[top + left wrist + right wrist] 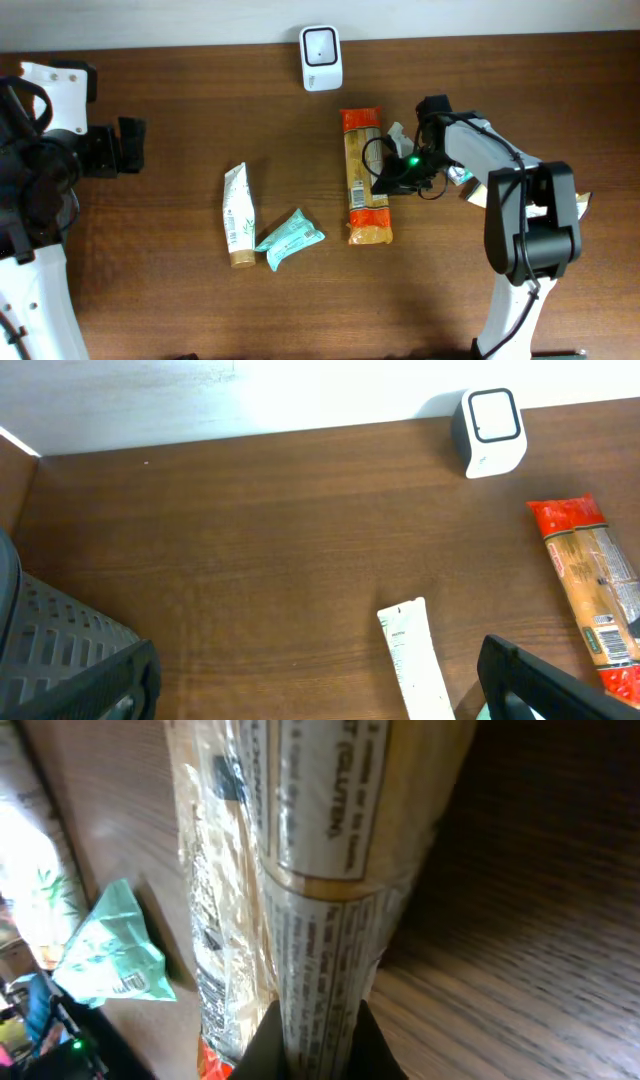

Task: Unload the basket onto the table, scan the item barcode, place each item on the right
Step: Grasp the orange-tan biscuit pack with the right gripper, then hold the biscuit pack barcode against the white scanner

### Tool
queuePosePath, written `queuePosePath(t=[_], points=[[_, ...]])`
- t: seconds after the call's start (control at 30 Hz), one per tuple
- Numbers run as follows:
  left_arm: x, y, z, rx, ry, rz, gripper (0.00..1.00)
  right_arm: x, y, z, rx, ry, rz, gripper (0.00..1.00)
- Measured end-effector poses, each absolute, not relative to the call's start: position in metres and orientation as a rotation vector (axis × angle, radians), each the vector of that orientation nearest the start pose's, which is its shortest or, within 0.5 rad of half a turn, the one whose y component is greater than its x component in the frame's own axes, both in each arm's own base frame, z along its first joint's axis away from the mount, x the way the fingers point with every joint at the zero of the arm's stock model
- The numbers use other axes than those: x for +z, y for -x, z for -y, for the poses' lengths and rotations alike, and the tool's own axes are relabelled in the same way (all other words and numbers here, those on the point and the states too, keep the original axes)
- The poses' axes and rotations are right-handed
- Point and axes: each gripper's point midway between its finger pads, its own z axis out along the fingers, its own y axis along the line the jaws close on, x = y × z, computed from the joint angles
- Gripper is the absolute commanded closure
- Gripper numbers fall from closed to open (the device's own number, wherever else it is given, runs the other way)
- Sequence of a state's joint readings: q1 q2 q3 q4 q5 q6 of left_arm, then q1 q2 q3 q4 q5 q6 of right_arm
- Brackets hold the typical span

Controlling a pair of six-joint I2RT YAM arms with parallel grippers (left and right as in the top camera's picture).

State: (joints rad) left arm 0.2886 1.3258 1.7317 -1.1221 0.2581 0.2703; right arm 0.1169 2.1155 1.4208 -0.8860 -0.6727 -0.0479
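Overhead: the scanner (321, 58) stands at the middle of the tabletop's (180, 100) far edge. The pasta packet (365, 175) lies flat a little right of centre, lengthwise, with its red end toward the far edge. The right gripper (385, 180) is at the packet's right side about halfway along it, touching it. The white tube (238, 215) and teal pouch (290, 238) lie left of the packet, just beside each other and well apart from it. The left gripper (135, 147) sits near the left edge with nothing by it.

Left wrist: the left gripper (318, 660) is spread wide and released, its fingers (80, 670) at the two lower corners of the frame, holding nothing. Beyond it are the white tube (412, 655), the pasta packet (590, 590) at the right and the scanner (490, 430) against the far edge.

Right wrist: the right gripper (318, 1045) is clenched, its dark fingers (262, 1045) pinched on either side of the pasta packet (330, 870), which fills the frame with its printed label up close. The teal pouch (110, 955) is off to the left on the wood. I cannot tell whether the packet is lifted.
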Motion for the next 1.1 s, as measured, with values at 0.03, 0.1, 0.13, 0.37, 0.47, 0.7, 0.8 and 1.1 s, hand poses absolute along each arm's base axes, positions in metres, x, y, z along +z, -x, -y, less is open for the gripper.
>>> queuePosePath(t=[0.03,0.1,0.13,0.37,0.47,0.7,0.8,1.1], points=[[0.364,-0.337,-0.054,0.002,-0.113,-2.256,0.01,0.023,-0.365,-0.154,1.108,0.253,-2.962,0.96],[0.364,-0.337,-0.054,0.002,-0.113,-2.256,0.01,0.036,-0.363,-0.158,1.266,0.242,-2.885,0.96],[0.364,-0.337,-0.054,0.002,-0.113,-2.256,0.01,0.049,-0.364,-0.153,1.299,0.228,-2.843,0.96],[0.364,-0.337,-0.054,0.002,-0.113,-2.255,0.01,0.276,-0.355,-0.131,1.256,0.421,-2.178,0.96],[0.364,-0.337,-0.054,0.001,-0.113,-2.256,0.01,0.303,-0.367,-0.129,1.228,0.382,-2.097,0.96],[0.364,-0.337,-0.054,0.001,-0.113,-2.257,0.01,0.332,-0.463,-0.182,0.354,0.376,-1.871,0.96],[0.364,-0.338,-0.054,0.003,-0.113,-2.252,0.01,0.343,-0.523,-0.200,0.032,0.379,-1.621,0.96],[0.364,-0.337,-0.054,0.002,-0.113,-2.256,0.01,0.186,-0.507,-0.196,0.026,0.518,-2.139,0.34]])
